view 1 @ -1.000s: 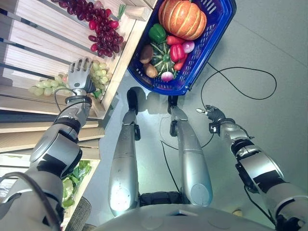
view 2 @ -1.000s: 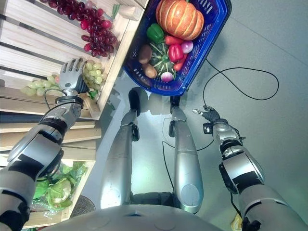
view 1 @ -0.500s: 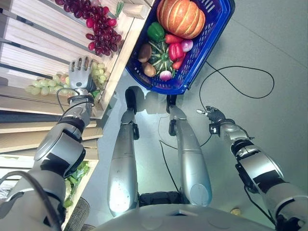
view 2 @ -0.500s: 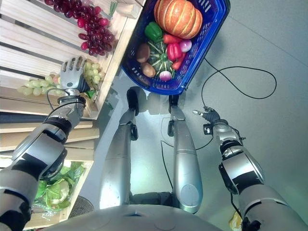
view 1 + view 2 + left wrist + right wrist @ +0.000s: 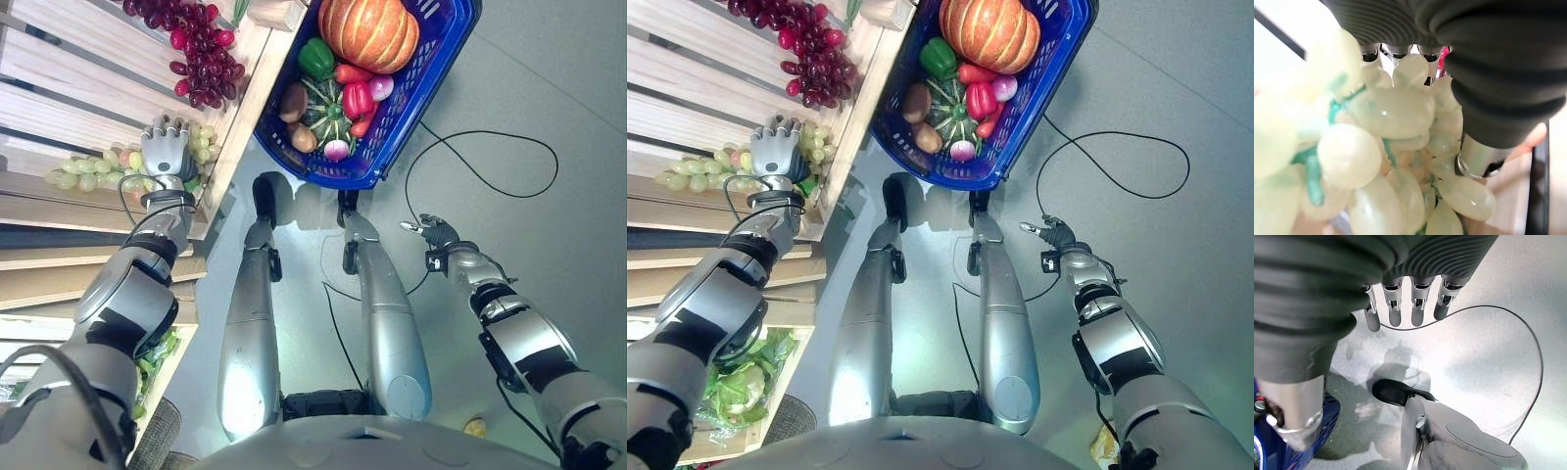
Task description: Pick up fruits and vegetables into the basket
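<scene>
One bunch of green grapes (image 5: 103, 171) lies under our left hand (image 5: 165, 152), fingers curling around it (grasp underway); next, lift toward the blue basket (image 5: 431, 73). Right hand (image 5: 436, 233) idles, fingers relaxed.

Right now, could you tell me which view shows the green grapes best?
The left wrist view: the green grapes fill it from close up, against the left hand. Both eye views show the bunch small on the wooden shelf, partly behind that hand. The right wrist view shows floor.

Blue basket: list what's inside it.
The blue basket holds an orange pumpkin, a green pepper, a red pepper, a striped green squash, brown potatoes and radishes; anything beneath is covered.
</scene>
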Controlling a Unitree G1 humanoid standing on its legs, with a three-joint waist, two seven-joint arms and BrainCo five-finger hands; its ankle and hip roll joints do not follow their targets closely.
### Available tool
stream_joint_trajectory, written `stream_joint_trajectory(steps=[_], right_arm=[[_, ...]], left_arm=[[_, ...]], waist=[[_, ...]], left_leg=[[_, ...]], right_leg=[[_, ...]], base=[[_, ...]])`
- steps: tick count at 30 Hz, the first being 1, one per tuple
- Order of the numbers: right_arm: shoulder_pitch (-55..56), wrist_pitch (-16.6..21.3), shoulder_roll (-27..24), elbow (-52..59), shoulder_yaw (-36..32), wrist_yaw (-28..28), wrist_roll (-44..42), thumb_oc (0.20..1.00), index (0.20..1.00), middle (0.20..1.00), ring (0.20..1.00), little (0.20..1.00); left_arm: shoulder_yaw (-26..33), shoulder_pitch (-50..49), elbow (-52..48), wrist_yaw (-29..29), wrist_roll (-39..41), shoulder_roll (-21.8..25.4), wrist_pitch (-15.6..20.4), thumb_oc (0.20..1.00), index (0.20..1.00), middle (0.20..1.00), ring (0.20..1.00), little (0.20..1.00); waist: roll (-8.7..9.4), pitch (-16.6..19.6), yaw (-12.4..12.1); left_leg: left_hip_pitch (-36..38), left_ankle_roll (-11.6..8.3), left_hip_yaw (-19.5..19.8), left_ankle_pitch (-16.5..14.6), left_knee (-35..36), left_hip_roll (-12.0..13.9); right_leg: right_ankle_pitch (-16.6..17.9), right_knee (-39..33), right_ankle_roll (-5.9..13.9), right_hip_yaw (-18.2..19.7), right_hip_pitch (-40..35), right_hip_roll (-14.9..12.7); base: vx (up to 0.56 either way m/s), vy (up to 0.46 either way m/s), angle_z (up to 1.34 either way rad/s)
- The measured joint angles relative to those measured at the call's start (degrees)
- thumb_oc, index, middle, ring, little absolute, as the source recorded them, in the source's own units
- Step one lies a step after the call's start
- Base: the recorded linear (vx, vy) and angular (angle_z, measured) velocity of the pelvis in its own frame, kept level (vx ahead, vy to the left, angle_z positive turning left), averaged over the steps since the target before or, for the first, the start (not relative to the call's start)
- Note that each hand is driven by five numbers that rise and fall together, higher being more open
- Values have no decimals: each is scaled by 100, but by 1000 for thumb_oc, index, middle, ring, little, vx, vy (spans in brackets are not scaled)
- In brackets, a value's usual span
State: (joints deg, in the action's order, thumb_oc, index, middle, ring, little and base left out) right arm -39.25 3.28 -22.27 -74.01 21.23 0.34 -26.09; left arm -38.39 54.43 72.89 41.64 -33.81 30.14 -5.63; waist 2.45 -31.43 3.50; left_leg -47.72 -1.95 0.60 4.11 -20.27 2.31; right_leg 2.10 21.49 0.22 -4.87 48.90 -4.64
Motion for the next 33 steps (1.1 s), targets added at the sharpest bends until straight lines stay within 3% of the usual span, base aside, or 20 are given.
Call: stream_joint_trajectory(steps=[17, 19, 21, 26, 27, 30, 33], right_arm=[[-6, 44, 0, -2, 0, -2, -100, 1000, 1000, 1000, 1000, 1000], [-7, 46, 0, -2, 0, -2, -100, 1000, 1000, 1000, 1000, 1000], [-7, 47, 0, -2, 0, -1, -101, 1000, 1000, 1000, 1000, 1000], [-6, 59, -1, -3, -19, -3, -102, 1000, 1000, 1000, 1000, 1000], [-6, 59, -1, -3, -20, -4, -102, 1000, 1000, 1000, 1000, 1000], [-4, 80, -7, 9, -122, -17, -100, 1000, 1000, 1000, 1000, 1000], [26, 128, -19, 58, -243, -17, -96, 1000, 1000, 1000, 1000, 1000]], left_arm=[[-1, 83, 1, -172, 36, 10, -46, 200, 200, 200, 200, 200], [5, 83, 1, -222, 394, 8, 12, 200, 200, 200, 200, 200], [57, 85, 7, -342, 966, 9, 206, 200, 200, 200, 200, 200], [1038, 46, 40, -1015, 3352, 26, 1340, 200, 200, 200, 200, 200], [1098, 44, 48, -1094, 3542, 30, 1415, 200, 200, 200, 200, 200], [1621, -73, 81, -2053, 5048, 135, 2178, 200, 200, 200, 200, 200], [1840, -324, -65, -2763, 6051, 157, 2564, 200, 200, 200, 200, 200]], waist=[[11, 0, -1], [11, 0, 2], [11, 0, 1], [11, 0, -2], [11, 0, -2], [11, -1, 12], [11, -1, 11]], left_leg=[[-36, -10, 24, -17, -50, 1], [-34, -10, 24, -17, -50, 1], [-31, -10, 23, -17, -52, 1], [-5, -9, 19, -14, -56, 1], [1, -10, 19, -13, -55, 1], [25, -11, 19, -3, -50, -2], [38, -15, 25, 8, -45, -13]], right_leg=[[14, 15, 21, -15, 11, 2], [14, 20, 21, -15, 12, 2], [14, 29, 21, -14, 12, 2], [14, 55, 20, -8, -1, 1], [14, 57, 20, -8, -6, 2], [15, 68, 20, -9, -27, -3], [16, 70, 18, -14, -41, -14]], base=[[0, 0, 0], [0, 0, 0], [0, 0, 0], [0, 0, 0], [0, 0, 0], [0, 0, 0], [0, 0, 0]])
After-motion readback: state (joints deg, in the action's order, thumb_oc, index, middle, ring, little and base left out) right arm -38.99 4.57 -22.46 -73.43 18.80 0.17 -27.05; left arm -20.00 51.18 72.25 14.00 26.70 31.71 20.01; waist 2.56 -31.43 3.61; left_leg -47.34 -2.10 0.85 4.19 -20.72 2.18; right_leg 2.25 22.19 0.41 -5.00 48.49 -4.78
